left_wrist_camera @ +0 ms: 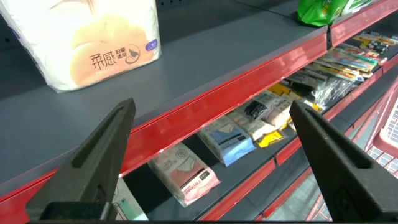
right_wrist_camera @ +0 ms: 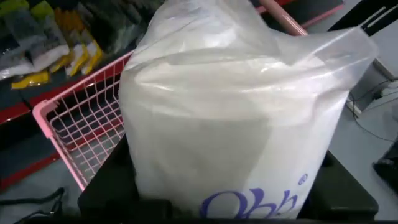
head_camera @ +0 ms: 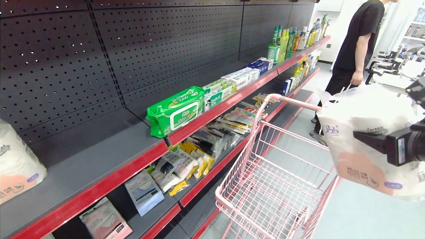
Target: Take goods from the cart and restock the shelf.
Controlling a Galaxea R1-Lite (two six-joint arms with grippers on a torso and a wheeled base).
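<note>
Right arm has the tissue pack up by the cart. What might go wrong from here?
1. The right gripper holds the bulky tissue pack around its body; it may slip or sag.
2. The cart handle stands between the pack and the shelf; the swing across might snag it.
3. The green wipes pack sits at the shelf's front edge; a nudge while placing might tip it off.
</note>
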